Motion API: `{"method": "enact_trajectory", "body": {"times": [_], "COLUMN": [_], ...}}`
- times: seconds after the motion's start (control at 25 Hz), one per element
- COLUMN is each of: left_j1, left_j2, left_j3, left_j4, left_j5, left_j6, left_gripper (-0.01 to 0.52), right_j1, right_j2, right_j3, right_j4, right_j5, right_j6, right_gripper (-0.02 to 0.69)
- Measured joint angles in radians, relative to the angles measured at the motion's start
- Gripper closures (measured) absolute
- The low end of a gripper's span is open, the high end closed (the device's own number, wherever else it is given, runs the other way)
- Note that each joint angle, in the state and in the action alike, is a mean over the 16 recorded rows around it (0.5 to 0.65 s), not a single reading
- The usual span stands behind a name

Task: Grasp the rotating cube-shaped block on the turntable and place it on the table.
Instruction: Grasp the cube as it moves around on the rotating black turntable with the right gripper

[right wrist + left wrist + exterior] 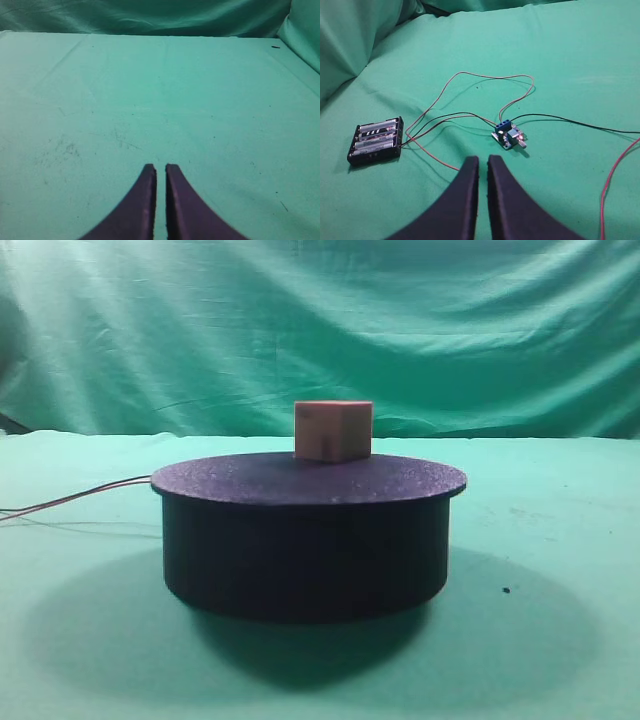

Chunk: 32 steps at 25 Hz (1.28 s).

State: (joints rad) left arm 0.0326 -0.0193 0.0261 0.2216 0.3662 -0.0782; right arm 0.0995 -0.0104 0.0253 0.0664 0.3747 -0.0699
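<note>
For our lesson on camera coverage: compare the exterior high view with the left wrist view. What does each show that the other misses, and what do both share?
Only the exterior high view shows the cube-shaped block sitting on the turntable.

Only the left wrist view shows the left gripper, jaws nearly together and empty, a battery holder and a small blue circuit board.

Both show the green-draped table and thin red and black wires lying on it.

A reddish-brown cube (333, 430) sits on a black, speckled-topped turntable (305, 540), centre frame. The table (560, 640) cloth is green; red and black wires (470, 117) cross it.
</note>
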Motion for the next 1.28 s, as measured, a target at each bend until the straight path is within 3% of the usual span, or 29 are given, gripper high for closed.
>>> {"method": "enact_trajectory", "body": {"times": [0.52, 0.96, 1.28], "left_j1": [0.000, 0.000, 0.000], "left_j2": [0.000, 0.000, 0.000], "left_j3": [0.000, 0.000, 0.000], "left_j4": [0.000, 0.000, 0.000], "left_j5": [0.000, 0.000, 0.000], "left_j6": [0.000, 0.000, 0.000], "left_gripper": [0.514, 0.514, 0.514], "right_j1": [0.000, -0.002, -0.004], "right_j2": [0.000, 0.032, 0.237], "right_j3": [0.001, -0.050, -0.243], "right_j4": [-0.002, 0.080, 0.140], "right_j5": [-0.020, -0.289, -0.164], "right_j6": [0.002, 0.053, 0.055], "right_gripper": [0.615, 0.615, 0.615]}}
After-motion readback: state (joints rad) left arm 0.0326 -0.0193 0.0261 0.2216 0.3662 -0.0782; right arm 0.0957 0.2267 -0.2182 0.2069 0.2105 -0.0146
